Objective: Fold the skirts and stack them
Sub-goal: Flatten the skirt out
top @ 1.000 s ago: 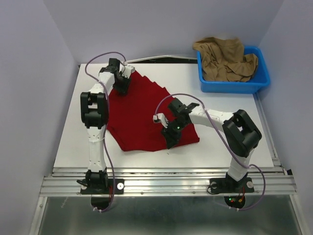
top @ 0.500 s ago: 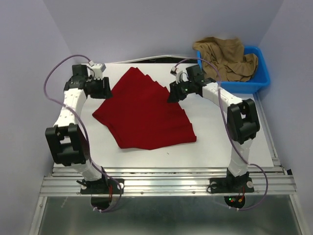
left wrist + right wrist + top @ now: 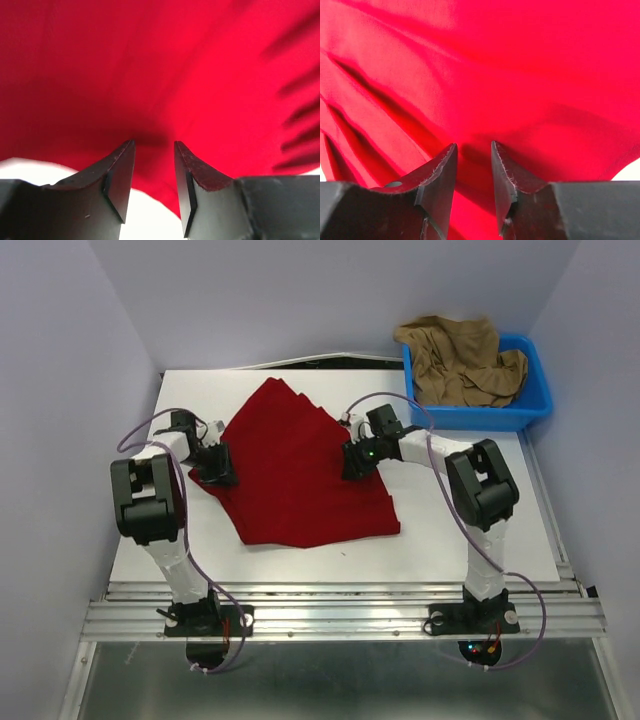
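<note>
The deep red skirt (image 3: 300, 475) lies spread flat in the middle of the white table. My left gripper (image 3: 220, 466) sits low at the skirt's left corner, partly open, with red cloth (image 3: 150, 75) just ahead of its fingertips (image 3: 122, 165) and white table beneath. My right gripper (image 3: 352, 462) is down on the skirt's right edge, partly open, its fingers (image 3: 440, 175) over the pleated red fabric (image 3: 485, 75). The tan-brown skirt (image 3: 462, 360) lies crumpled in the blue bin (image 3: 480, 416) at the back right.
The blue bin stands at the table's far right corner, near the right wall. White table (image 3: 470, 520) shows right of the red skirt and along the front edge. Grey walls close in on both sides.
The left arm has come forward from the skirt's far corner to its left edge, and the right arm has moved back to its right edge. The red skirt has shifted a little and lies flatter.
</note>
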`<state>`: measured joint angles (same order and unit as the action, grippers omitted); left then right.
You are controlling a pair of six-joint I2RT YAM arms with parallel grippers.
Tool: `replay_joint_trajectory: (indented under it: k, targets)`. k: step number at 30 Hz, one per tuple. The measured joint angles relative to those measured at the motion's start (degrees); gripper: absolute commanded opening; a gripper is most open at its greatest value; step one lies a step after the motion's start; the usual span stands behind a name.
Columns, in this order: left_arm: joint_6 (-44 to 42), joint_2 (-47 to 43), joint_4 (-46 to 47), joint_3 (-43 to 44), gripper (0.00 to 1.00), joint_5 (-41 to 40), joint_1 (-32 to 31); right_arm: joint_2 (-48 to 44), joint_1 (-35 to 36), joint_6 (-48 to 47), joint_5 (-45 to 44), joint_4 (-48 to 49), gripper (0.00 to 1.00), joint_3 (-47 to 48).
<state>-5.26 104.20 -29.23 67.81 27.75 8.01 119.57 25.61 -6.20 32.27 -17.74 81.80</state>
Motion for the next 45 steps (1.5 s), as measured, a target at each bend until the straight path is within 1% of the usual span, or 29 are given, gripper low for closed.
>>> replay_joint_trajectory:
  k: [1,3,5,7,10,12,14,17,18,21,25,31,40,42,43,45]
  targets:
    - [0.42,2.62,0.52,1.31,0.47,0.13,-0.15,-1.44,0.00,-0.02,-0.44,0.04,0.38,-2.01]
    - [1.75,6.97,-0.98,6.99,0.47,1.38,-0.96,-4.85,-0.02,-0.11,-1.03,0.72,0.37,-7.08]
    - [2.05,9.73,-0.48,11.28,0.47,1.09,-2.62,-7.67,0.00,-0.11,-1.22,0.66,0.37,-10.99]
    - [2.78,13.84,1.11,17.35,0.47,0.98,-5.27,-9.86,-0.02,0.00,-1.25,1.25,0.37,-14.43]
    - [3.39,19.04,2.05,25.20,0.50,1.18,-8.72,-12.66,0.07,0.26,-0.52,1.44,0.39,-18.56]
    - [3.39,20.52,3.26,27.58,0.51,1.77,-10.36,-13.64,0.31,0.48,-0.09,1.31,0.41,-19.78]
    - [3.28,20.37,3.21,27.58,0.53,2.69,-11.02,-14.27,0.72,0.96,0.79,0.98,0.43,-20.15]
    - [2.97,17.90,3.74,24.72,0.54,3.13,-10.49,-14.97,1.14,1.68,0.98,0.13,0.47,-20.15]
    - [2.69,15.65,3.69,22.08,0.54,2.86,-9.88,-15.06,1.16,1.84,0.98,-0.11,0.48,-20.13]
    - [2.01,10.69,2.82,18.14,0.55,1.70,-8.72,-15.76,1.16,2.14,0.90,-0.74,0.51,-20.09]
    - [0.79,8.07,3.23,17.88,0.55,0.48,-8.11,-16.81,1.16,2.12,0.09,-1.70,0.53,-19.10]
    - [-0.59,8.98,3.08,17.90,0.55,-0.04,-9.07,-16.90,1.16,1.92,-1.42,-2.38,0.54,-17.16]
    - [-0.76,11.96,3.80,17.90,0.53,-1.03,-9.68,-16.87,1.16,1.51,-3.04,-4.02,0.62,-15.82]
    - [-0.72,12.79,3.91,17.90,0.47,-1.05,-9.70,-16.90,1.16,1.44,-3.39,-4.31,0.62,-15.50]
    - [-0.63,13.11,3.96,17.90,0.40,-1.01,-9.77,-16.87,1.16,1.33,-3.48,-4.35,0.62,-15.39]
    - [-0.50,13.60,4.02,17.90,0.31,-0.83,-9.79,-16.90,1.16,1.05,-3.85,-4.59,0.62,-15.06]
